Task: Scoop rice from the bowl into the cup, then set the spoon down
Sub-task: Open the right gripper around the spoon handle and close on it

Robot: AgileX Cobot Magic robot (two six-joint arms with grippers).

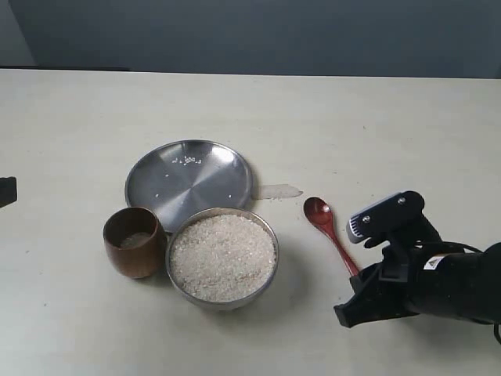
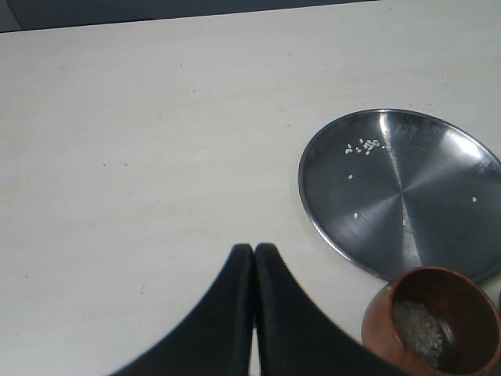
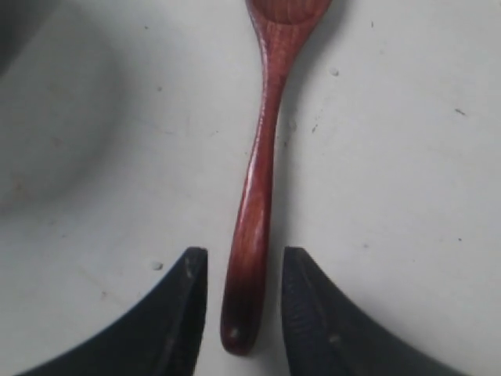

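The steel bowl [image 1: 269, 233] sits near the table's front, heaped with white rice [image 1: 222, 255]. Touching its left side stands the dark wooden cup [image 1: 133, 243], a little rice on its bottom; the left wrist view shows the cup [image 2: 454, 294] too. The reddish wooden spoon [image 1: 329, 227] lies flat on the table right of the bowl. My right gripper [image 3: 244, 262] is open, a finger on each side of the spoon's handle end [image 3: 249, 266], with gaps on both sides. My left gripper [image 2: 254, 251] is shut and empty, left of the cup, barely in the exterior view.
A flat steel plate [image 1: 189, 178] with a few stray grains lies behind the bowl and cup. A pale smear or tape strip [image 1: 278, 190] marks the table right of the plate. The right arm's dark body [image 1: 438, 282] fills the front right corner.
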